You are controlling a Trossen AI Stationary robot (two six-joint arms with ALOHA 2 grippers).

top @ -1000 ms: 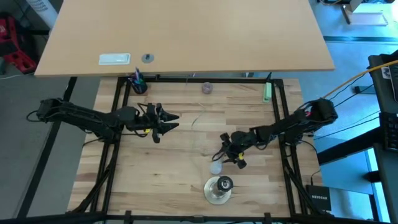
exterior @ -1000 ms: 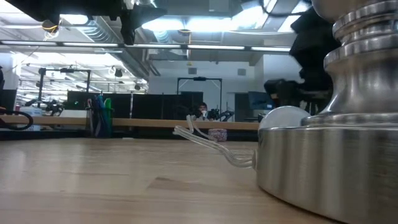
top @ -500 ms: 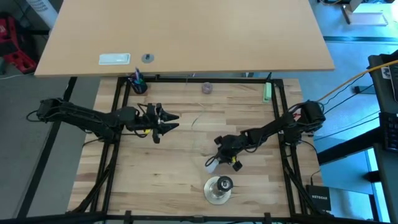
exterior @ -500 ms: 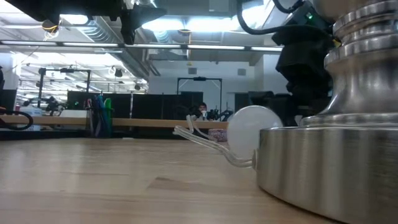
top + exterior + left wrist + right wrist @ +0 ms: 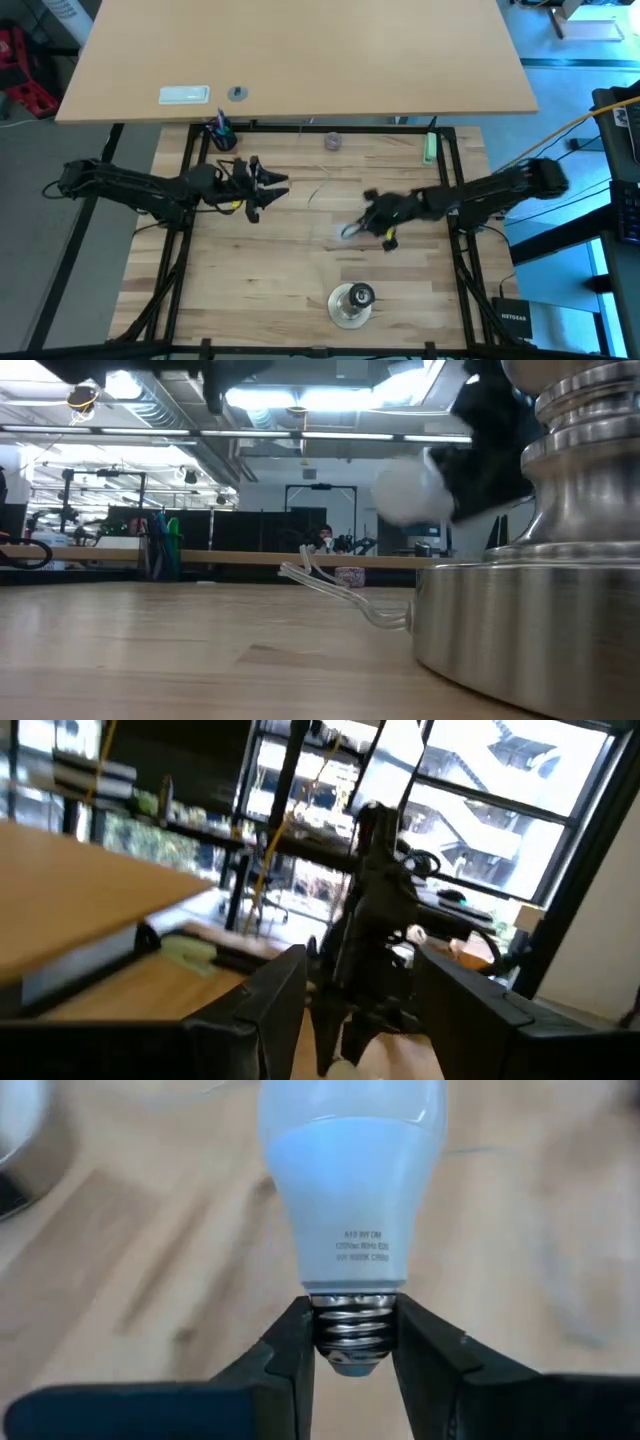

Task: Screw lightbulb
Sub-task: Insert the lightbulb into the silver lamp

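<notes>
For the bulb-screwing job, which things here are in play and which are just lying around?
In play:
- lightbulb, held by its screw base in the right hand
- silvery stand with socket

Lying about:
- green item
- small round knob
- pen cup

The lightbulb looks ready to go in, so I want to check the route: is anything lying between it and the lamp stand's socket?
Nothing visible does. The right gripper holds the lightbulb by its screw base, raised off the table. The stretch of wood between it and the lamp stand is bare. The left gripper waits off to the side.
</notes>
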